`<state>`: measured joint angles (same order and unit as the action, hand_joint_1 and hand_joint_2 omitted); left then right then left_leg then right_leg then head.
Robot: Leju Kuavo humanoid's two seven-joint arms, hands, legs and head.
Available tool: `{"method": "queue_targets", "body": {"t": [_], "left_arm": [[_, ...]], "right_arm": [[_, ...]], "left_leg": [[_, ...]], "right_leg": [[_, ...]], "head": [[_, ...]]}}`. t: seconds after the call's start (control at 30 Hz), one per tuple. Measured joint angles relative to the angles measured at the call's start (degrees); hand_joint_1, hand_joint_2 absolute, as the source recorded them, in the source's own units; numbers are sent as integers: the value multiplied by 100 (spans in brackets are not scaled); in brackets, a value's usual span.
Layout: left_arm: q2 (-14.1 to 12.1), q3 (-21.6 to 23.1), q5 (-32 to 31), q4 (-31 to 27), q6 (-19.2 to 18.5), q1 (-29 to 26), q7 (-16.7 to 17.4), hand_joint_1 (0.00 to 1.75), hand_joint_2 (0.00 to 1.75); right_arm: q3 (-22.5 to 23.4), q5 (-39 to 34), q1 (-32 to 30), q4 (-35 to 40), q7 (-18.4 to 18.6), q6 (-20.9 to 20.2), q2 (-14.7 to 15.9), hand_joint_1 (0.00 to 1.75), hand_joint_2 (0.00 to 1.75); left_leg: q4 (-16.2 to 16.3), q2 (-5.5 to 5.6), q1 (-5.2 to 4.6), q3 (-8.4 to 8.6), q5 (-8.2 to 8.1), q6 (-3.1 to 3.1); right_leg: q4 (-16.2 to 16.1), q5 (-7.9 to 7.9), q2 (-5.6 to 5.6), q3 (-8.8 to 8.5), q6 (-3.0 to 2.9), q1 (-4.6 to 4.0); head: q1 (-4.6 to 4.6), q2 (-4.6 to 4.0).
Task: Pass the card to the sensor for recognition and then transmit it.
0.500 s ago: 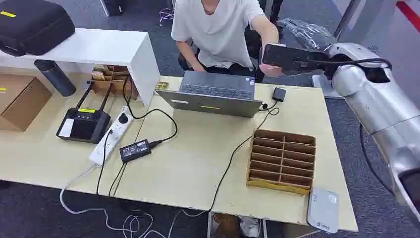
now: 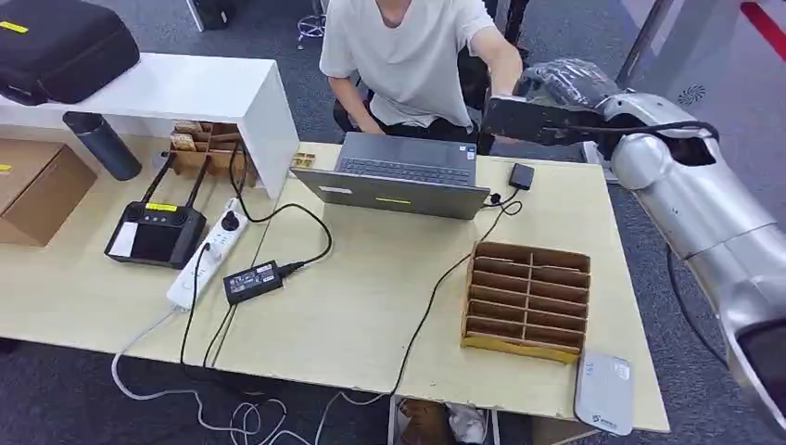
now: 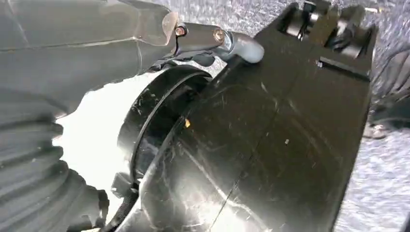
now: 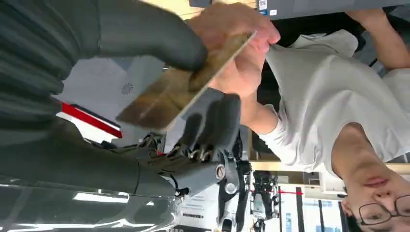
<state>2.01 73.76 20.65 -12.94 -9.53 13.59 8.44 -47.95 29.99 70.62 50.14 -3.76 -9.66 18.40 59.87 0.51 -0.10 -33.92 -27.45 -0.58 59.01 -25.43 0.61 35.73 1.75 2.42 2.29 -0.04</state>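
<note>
In the right wrist view my right hand point(image 4: 159, 63) pinches a tan card point(image 4: 179, 89) between the thumb and the dark fingers. A person's hand point(image 4: 244, 46) grips the card's far end. In the head view my right hand point(image 2: 521, 119) reaches over the table's far edge toward the seated person point(image 2: 408, 56). The white sensor point(image 2: 604, 391) lies flat at the table's front right corner, well away from the card. My left hand point(image 3: 58, 63) appears as its grey cover, with the fingers hidden.
An open laptop point(image 2: 399, 176) sits at the back of the wooden table point(image 2: 352, 306). A cardboard divider tray point(image 2: 526, 298) stands near the sensor. At the left lie a black controller point(image 2: 156, 230), a power strip point(image 2: 209, 252), an adapter point(image 2: 252, 280) and loose cables.
My right hand has dipped slightly and stays stretched toward the person. The person's hand has moved from under my hand to behind it.
</note>
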Motion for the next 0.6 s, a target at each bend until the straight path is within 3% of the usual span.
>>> {"method": "queue_targets", "body": {"t": [0.6], "left_arm": [[-7, -642, -615, 2, -365, -62, -76, 0, 175]], "right_arm": [[0, -33, 3, -122, -57, 17, -201, 175, 175]], "left_leg": [[0, 10, 0, -7, 0, 0]], "right_leg": [[0, -1, 6, 1, 1, 0]], "head": [[2, 0]]}}
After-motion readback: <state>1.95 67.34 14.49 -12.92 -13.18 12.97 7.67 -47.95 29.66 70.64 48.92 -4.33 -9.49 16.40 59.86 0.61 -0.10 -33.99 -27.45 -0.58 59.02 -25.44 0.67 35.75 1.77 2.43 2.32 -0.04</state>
